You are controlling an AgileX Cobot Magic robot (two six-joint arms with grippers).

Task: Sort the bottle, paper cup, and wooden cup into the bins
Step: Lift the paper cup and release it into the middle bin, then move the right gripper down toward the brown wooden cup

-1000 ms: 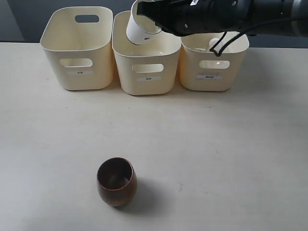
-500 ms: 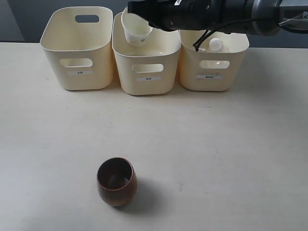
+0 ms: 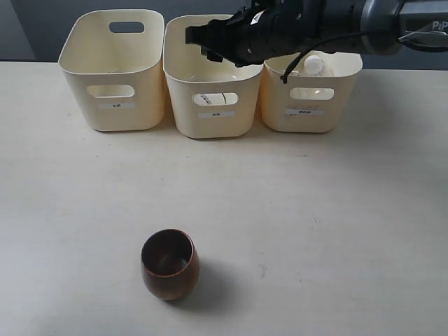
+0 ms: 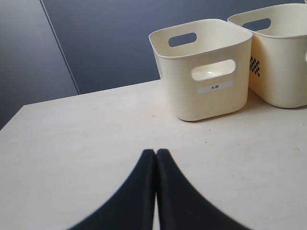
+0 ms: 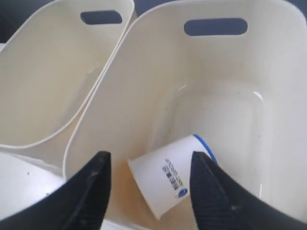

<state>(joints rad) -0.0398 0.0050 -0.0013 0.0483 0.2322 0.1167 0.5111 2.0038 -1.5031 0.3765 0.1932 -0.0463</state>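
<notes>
**Paper cup binned, wooden cup next**

Nearest in the exterior view: the wooden cup (image 3: 169, 264) stands upright on the worktop (image 3: 336, 231), alone, well apart from the bins and from both arms. It looks like the only item left to sort.

Left gripper (image 4: 156, 158) sits high over the worktop, fingers pressed together w/ nothing between them; the left bin (image 4: 204, 67) is ahead of it, apparently empty.

Further back, the middle bin (image 3: 213, 105) has the right gripper (image 5: 148, 165) over its opening, fingers half open, holding nothing. The paper cup (image 5: 170, 179) lies on its side at the bottom of the bin, clear of the fingers, logo showing.

Right bin (image 3: 308, 101): the bottle (image 3: 314, 64) is inside, white cap visible above the rim.

Judged step: paper-cup drop done. Next likely calls for lifting the right arm clear, then grasping the wooden cup; its rounded wall probably needs a wide grip. Left bin seems its target.
</notes>
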